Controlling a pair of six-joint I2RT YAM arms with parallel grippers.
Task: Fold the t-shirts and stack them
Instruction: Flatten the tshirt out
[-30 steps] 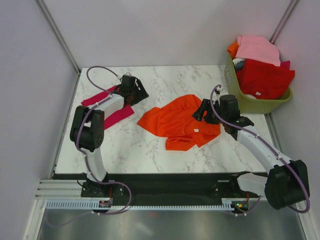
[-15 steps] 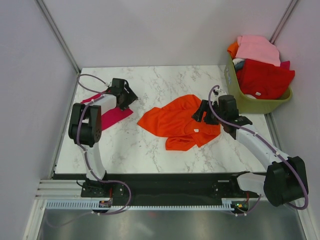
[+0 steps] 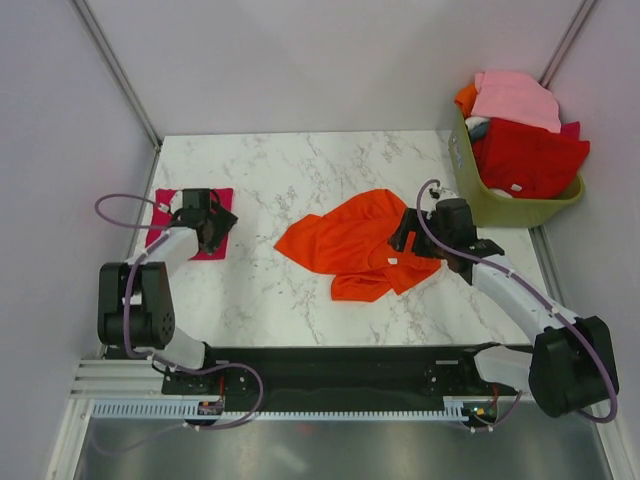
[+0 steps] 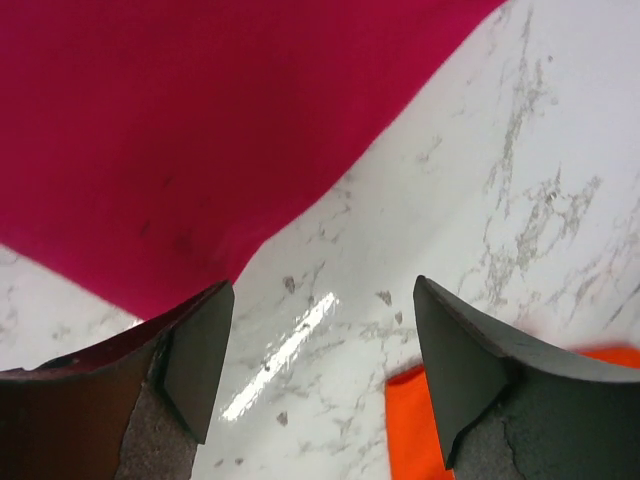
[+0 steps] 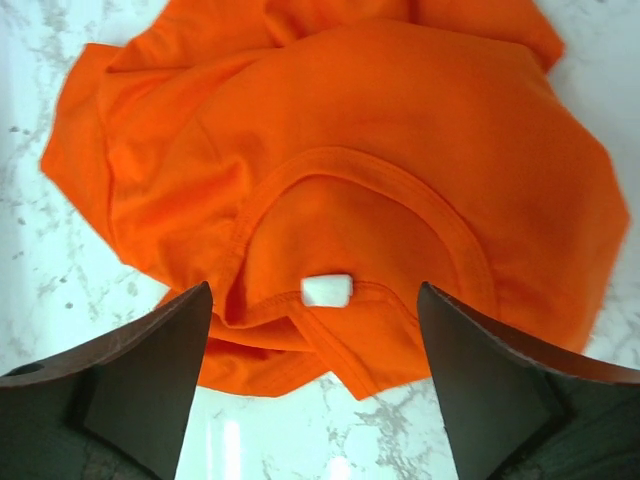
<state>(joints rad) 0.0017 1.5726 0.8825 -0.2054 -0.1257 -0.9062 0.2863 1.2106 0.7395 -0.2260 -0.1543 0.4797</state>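
Fingers (image 5: 140, 380) spread wide on the right gripper (image 5: 315, 300), poised over the crumpled orange tee's (image 5: 350, 100) collar (image 5: 400, 175). Well left of that tee, the left gripper (image 4: 320, 340), also spread, sits at the folded magenta tee's (image 3: 165, 215) edge. Beyond, rightward, a heaped basket (image 3: 505, 208).

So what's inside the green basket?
Heaped clothes: a pink piece on top, a red one in front, orange cloth peeking at the left. Whatever lies deeper is covered.

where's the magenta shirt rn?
Top view: the magenta shirt lies folded at the table's left edge, under the left gripper, apart from the orange shirt mid-table.
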